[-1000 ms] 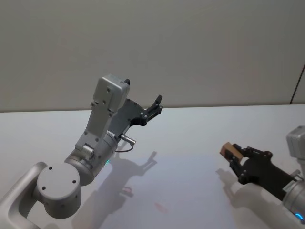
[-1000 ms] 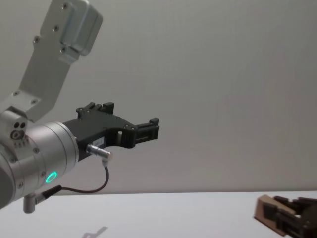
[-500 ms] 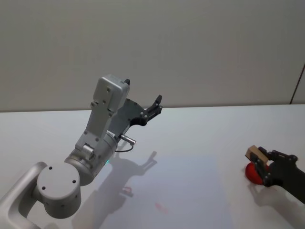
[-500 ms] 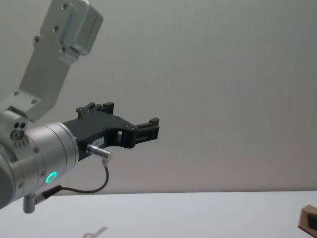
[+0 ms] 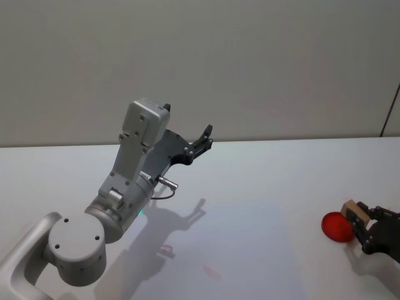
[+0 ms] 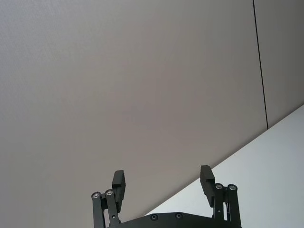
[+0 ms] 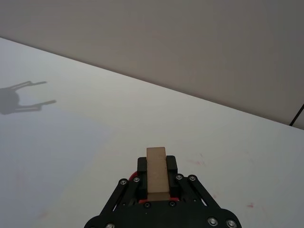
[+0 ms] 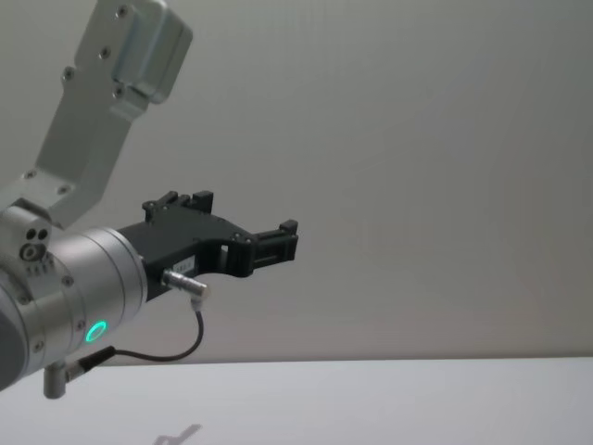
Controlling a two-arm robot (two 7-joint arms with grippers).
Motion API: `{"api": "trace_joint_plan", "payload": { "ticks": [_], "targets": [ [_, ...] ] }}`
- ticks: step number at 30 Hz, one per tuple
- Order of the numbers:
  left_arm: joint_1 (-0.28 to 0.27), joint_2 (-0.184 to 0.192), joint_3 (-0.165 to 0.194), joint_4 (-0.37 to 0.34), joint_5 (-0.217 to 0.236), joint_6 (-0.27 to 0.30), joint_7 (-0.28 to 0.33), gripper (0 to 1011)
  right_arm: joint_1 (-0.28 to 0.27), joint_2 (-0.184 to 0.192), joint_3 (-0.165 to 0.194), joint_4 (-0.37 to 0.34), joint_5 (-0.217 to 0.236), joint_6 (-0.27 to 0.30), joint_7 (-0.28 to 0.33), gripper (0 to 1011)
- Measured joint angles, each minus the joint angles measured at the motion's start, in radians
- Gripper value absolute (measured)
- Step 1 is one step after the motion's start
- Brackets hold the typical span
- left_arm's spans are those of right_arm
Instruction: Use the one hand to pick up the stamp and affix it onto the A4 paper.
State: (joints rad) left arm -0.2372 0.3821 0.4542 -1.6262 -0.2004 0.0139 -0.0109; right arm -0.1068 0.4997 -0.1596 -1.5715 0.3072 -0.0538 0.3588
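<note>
1. My right tool (image 7: 156,172): black, slim-fingered, low over the right edge of the surface (image 5: 262,187) in the head view. The jaws are closed to a narrow gap around the stamp, one finger on each long side of it.

2. Stamp (image 5: 352,209): a light-brown block. It is in my right tool's grip, with its end standing out past the fingertips. It is off the surface and just beside the disc. I cannot tell whether the two touch.

3. Disc (image 5: 337,226): red and round, lying on the surface directly in front of my right tool, on the side toward the middle.

4. My left tool (image 6: 162,176): black and raised well above the surface on the left, pointing at the wall (image 5: 250,62). The jaws are spread wide with nothing between them. It is well apart from the stamp and disc. A green light (image 8: 95,331) glows on its silver wrist.

5. Surface: white and flat. It carries the left arm's shadow (image 5: 187,215) near the middle and two small red marks (image 5: 211,270) toward the near edge.

6. Wall: plain grey, meeting the far edge of the surface.
</note>
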Motion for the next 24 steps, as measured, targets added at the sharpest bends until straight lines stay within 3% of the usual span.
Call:
{"api": "trace_joint_plan", "payload": {
  "ticks": [24],
  "targets": [
    [0.0, 0.0, 0.0, 0.0, 0.0, 0.0, 0.0, 1001, 0.016, -0.021, -0.012, 0.061, -0.025, -0.026, -0.012, 219]
  ]
}}
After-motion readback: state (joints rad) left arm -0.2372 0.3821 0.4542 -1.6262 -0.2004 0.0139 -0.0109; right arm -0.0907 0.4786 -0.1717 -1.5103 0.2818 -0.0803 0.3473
